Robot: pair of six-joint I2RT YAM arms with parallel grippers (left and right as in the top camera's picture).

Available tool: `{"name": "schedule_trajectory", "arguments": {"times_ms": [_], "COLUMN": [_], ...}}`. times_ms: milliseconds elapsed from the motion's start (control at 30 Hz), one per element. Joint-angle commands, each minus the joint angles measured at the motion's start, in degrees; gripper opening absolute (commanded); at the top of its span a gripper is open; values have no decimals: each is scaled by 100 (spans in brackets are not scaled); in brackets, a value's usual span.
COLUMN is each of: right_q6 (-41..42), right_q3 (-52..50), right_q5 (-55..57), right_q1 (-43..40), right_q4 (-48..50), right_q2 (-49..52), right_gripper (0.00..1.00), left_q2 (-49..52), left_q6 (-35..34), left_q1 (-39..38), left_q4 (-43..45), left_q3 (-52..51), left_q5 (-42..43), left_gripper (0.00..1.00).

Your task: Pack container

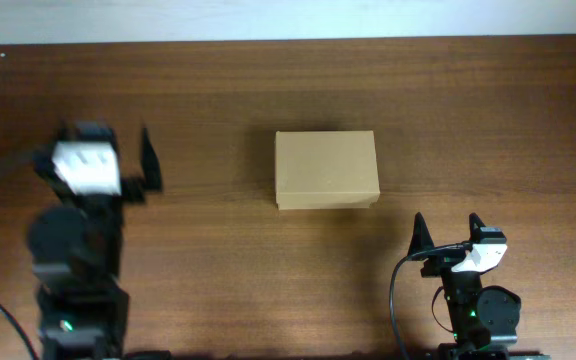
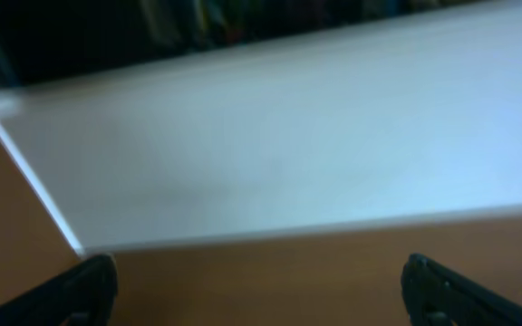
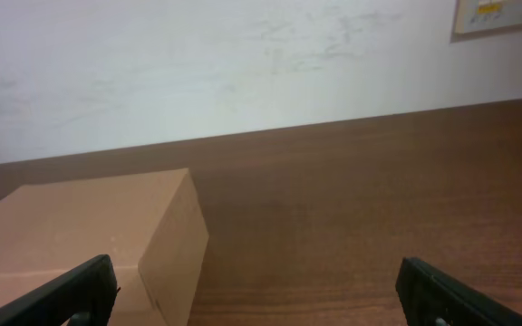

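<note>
The container [image 1: 326,170] is a plain tan cardboard box lying shut in the middle of the brown table. In the right wrist view the container [image 3: 80,226] fills the lower left, ahead of the left finger. My right gripper [image 1: 446,220] stands open near the front edge, to the box's front right, with nothing between its fingers [image 3: 71,294]. My left gripper [image 1: 108,135] is raised at the left of the table, well apart from the box, and open. Its wrist view is blurred: both fingers [image 2: 80,290] are wide apart over bare table, and the box is out of sight.
The brown wooden table [image 1: 468,110] runs back to a white wall [image 3: 243,63]. Both arm bases stand at the table's front edge, left [image 1: 73,310] and right [image 1: 478,315]. A black cable [image 1: 398,300] loops beside the right arm.
</note>
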Motion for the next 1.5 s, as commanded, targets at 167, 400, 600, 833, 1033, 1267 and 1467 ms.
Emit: {"name": "schedule_trajectory", "arguments": {"times_ms": [167, 400, 600, 833, 1033, 1267, 1467], "right_q6": [4, 4, 4, 4, 4, 4, 4], "right_q3": [-26, -26, -26, -26, -26, -26, -26], "right_q5": [48, 48, 48, 48, 48, 48, 48], "right_q1": [33, 33, 33, 33, 33, 33, 33], "right_q4": [-37, -37, -37, -37, -37, -37, -37], "right_q2": [-33, -33, -33, -33, -33, -33, -33], "right_gripper": [99, 99, 99, 99, 99, 99, 99], "left_q2": [-1657, -2870, -3705, -4098, -4142, -4142, -4138], "left_q6": [48, 50, 50, 52, 50, 55, 52], "left_q1": [26, 22, 20, -52, -55, -52, -52], "left_q4": [476, 544, 540, 352, 308, 116, 114], "left_q3": [-2343, -3257, -3595, -3866, -4205, -4205, -4203], "left_q5": [1276, 1410, 1410, 1405, 1412, 1381, 1384], "left_gripper": [100, 100, 100, 100, 99, 100, 100]}}
